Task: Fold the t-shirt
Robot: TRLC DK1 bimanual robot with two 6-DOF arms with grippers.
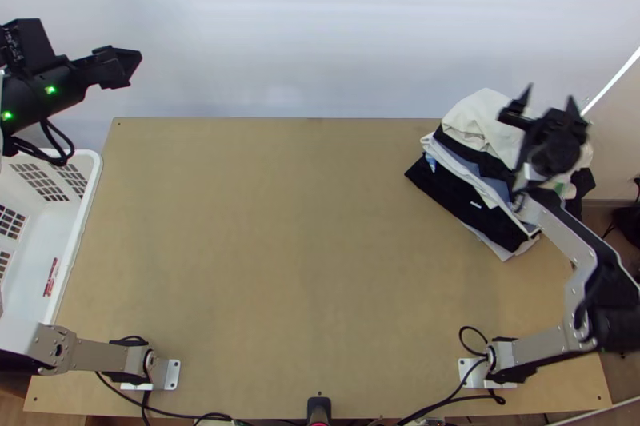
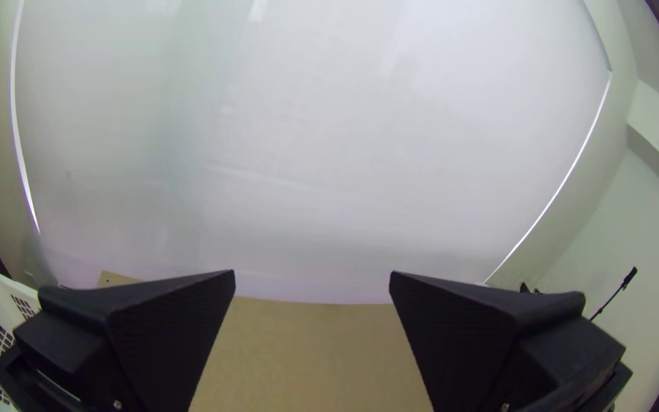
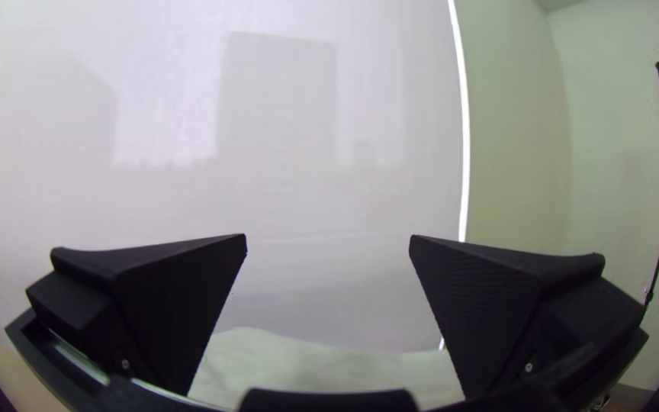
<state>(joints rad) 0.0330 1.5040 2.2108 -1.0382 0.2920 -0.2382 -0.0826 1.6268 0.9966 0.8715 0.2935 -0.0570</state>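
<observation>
Folded clothes lie in a stack (image 1: 468,194) at the table's back right, with a cream cloth (image 1: 480,118) on top and black, white and blue-grey ones beneath. My right gripper (image 1: 548,106) is above the stack's right part, its fingers spread with nothing between them. In the right wrist view, the right gripper (image 3: 328,244) stands open, and pale cloth (image 3: 306,366) shows low between its fingers. At the upper left in the top view is my left gripper (image 1: 132,66), over the far left beyond the table. The left gripper (image 2: 312,278) is open and holds nothing in the left wrist view.
The wooden table (image 1: 264,226) has bare surface across its middle. A white basket (image 1: 92,178) stands along its left edge. Black cables (image 1: 184,414) run along the near edge, beside a small black device (image 1: 318,408). A pale screen (image 1: 304,34) rises behind the table.
</observation>
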